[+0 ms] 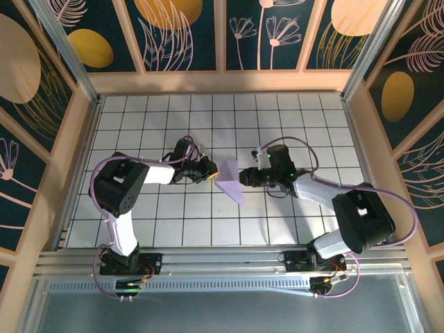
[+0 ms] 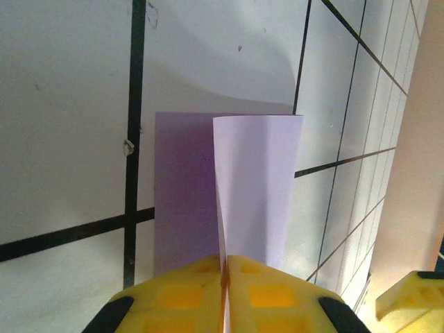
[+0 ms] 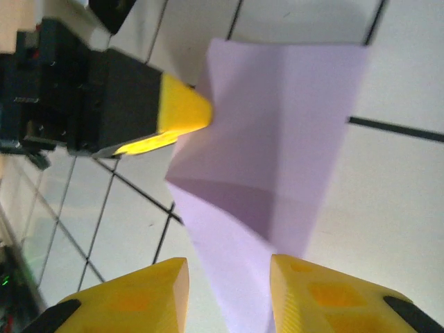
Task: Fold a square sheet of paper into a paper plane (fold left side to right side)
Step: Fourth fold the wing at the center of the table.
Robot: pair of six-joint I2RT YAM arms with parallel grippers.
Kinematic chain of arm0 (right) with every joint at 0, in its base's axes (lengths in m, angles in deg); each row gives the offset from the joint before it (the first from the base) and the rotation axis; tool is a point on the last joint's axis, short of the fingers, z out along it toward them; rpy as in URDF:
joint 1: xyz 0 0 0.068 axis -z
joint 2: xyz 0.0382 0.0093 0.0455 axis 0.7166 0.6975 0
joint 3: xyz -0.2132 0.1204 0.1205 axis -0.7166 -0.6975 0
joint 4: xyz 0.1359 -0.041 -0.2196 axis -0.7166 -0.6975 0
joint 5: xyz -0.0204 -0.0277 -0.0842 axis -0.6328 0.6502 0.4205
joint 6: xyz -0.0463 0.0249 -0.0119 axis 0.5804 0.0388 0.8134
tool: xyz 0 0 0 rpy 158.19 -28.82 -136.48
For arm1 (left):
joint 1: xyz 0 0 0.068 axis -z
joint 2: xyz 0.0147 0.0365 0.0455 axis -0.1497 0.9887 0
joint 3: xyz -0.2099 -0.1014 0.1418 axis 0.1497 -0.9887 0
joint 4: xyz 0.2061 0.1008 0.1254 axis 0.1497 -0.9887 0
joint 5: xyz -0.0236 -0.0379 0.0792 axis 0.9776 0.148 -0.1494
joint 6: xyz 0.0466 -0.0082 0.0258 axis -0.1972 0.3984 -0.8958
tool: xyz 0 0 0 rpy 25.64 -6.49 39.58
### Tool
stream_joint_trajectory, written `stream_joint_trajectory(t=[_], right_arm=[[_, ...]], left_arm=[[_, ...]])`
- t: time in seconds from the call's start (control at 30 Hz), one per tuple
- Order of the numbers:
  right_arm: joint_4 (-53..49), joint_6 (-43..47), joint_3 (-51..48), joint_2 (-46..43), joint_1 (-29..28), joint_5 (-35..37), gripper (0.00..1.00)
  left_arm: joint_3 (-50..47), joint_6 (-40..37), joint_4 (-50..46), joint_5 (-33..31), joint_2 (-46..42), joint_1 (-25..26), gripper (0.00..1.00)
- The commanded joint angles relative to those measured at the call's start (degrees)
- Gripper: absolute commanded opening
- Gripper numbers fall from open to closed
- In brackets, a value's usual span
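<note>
The pale lavender sheet of paper [image 1: 229, 182] is folded into a creased, tapering paper plane shape and is held just above the grid floor between the two arms. My left gripper [image 2: 225, 267] is shut on its upright centre fold, with the yellow fingers pressed together on the paper [image 2: 257, 187]. My right gripper [image 3: 229, 277] is open; the narrow end of the paper [image 3: 277, 132] runs down between its fingers, close to the right one. In the top view the left gripper [image 1: 210, 171] and right gripper [image 1: 243, 177] face each other across the paper.
White grid tiles [image 1: 208, 125] cover the floor inside wooden walls [image 1: 222, 81]. The left gripper's yellow fingertip [image 3: 184, 111] shows at the paper's far edge in the right wrist view. A yellow finger of the right gripper [image 2: 409, 302] appears at the lower right of the left wrist view.
</note>
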Motion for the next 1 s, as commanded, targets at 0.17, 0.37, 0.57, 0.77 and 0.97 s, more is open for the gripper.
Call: stream_joint_trajectory(t=[0.17,0.37,0.57,0.77,0.97], right_arm=[[-20.17,0.19,7.17,-5.84,-12.31,27.54,0.37],[-24.38,-5.47,8.74,-1.63,-24.01,40.26,0.37],[-27.85,-7.36,12.64,6.72,-30.64,49.11,0.41],[-29.18,-6.41,16.36,13.77,-32.78,54.21,0.41],[-29.39,-5.61,17.39,16.73,-33.10,58.79,0.40]], left_arm=[[-0.59,8.69,4.65,-3.05,-2.01,2.41,0.06],[-0.63,12.23,6.55,-3.97,-1.94,2.91,0.05],[0.34,11.29,4.61,-4.29,-2.07,3.30,0.05],[0.95,10.88,3.62,-3.90,-2.20,3.48,0.05],[1.60,10.26,2.53,-3.69,-2.34,3.48,0.05]])
